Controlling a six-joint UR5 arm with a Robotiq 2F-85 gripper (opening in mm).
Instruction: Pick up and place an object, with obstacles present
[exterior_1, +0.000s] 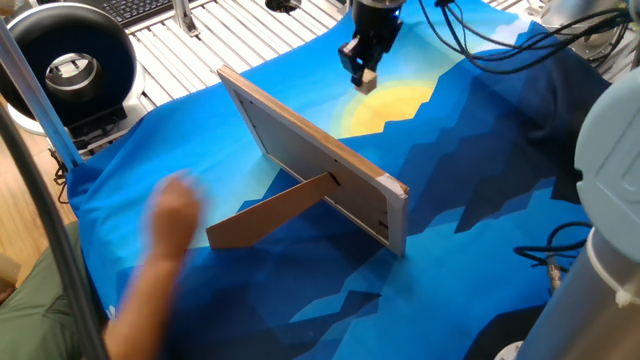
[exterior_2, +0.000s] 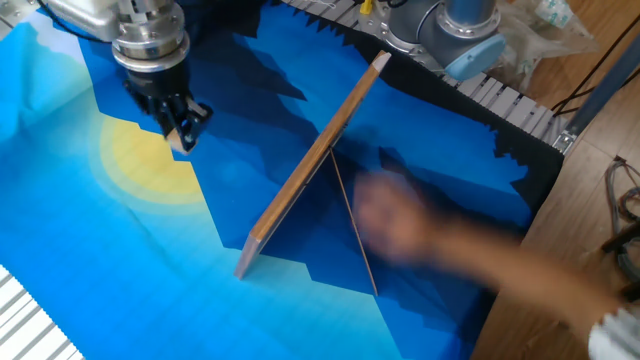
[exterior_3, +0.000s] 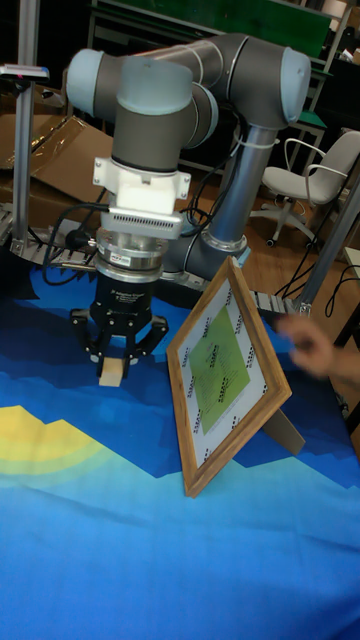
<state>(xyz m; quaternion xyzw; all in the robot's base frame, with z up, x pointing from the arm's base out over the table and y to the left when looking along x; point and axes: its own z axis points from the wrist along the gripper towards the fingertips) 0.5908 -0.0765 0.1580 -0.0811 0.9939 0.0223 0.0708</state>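
1. Across the middle of the table's blue cloth stands the board, largest thing on it, tilted back on its brown cardboard prop. Its long edge runs from the keyboard-side edge of the table toward the arm-base corner, a leaning wall that splits the cloth in two. The tall fixed view shows a green panel on its face.
2. On the prop side, a person's hand shows only as a motion blur above the cloth; position uncertain.
3. On the far side of the board, over the yellow sun patch, hangs the gripper, clear of the cloth and well apart from the board's top edge.
4. Its fingers are closed onto the cube; the pale block sits pinched at the tips, off the cloth.
5. Judgement: cube and gripper are one unit, so the deciding relation is unit-to-board. If the placing spot lies on the prop side, the carry must clear the board's upper edge or round its end, and the blurred hand occupies that side.
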